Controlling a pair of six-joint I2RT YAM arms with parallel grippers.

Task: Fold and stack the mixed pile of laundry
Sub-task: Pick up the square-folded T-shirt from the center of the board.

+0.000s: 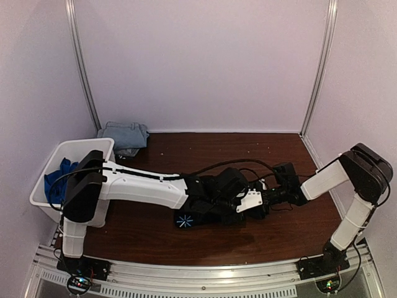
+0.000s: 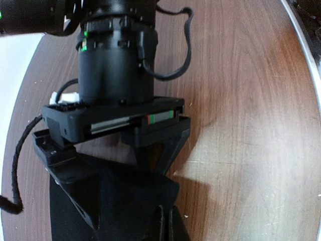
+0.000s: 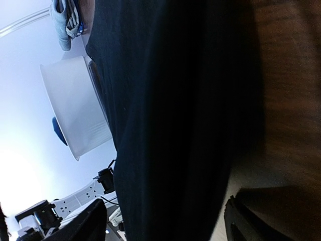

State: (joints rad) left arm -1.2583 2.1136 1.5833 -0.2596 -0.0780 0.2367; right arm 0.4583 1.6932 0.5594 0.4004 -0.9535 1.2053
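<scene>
A large black cloth [image 1: 200, 216] lies bunched in the middle of the wooden table [image 1: 186, 149], and both grippers meet over it. In the left wrist view my left gripper [image 2: 171, 227] is shut, its fingertips pressed together on a corner of the black cloth [image 2: 115, 206]. My right gripper [image 3: 168, 223] stands wide open, and the black cloth [image 3: 175, 100] fills the space between its fingers. Folded light-blue denim pieces [image 1: 125, 136] sit at the back left. Royal-blue fabric [image 1: 59, 180] lies in the white bin [image 1: 87, 148].
The white bin stands at the table's left edge, beside my left arm's upper link [image 1: 142, 186]. The right arm's black wrist body [image 2: 115, 75] hangs close in front of the left wrist camera. White walls close in the back and sides.
</scene>
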